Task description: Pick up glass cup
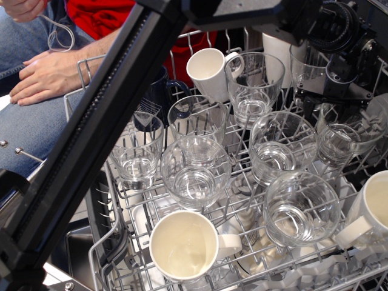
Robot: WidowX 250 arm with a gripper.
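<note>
Several clear glass tumblers stand mouth-up in a wire dishwasher rack (115, 239): one front right (301, 209), one in the middle (195, 173), one right of centre (282, 145), one at the far right (348, 130), and one further back (254, 82). My black gripper (333, 100) hangs at the upper right, over the far rim of the far-right tumbler, in front of a back-row glass (308, 60). Its fingers look spread, and it holds nothing. Its tips are partly lost behind glass.
Plain clear tumblers (134, 151) stand at the left. White mugs sit front (183, 245), back (209, 70) and right (373, 209). A dark-blue mug (159, 91) is half hidden by my black arm link (103, 139), which crosses the left. A person's hand (48, 76) rests beyond the rack.
</note>
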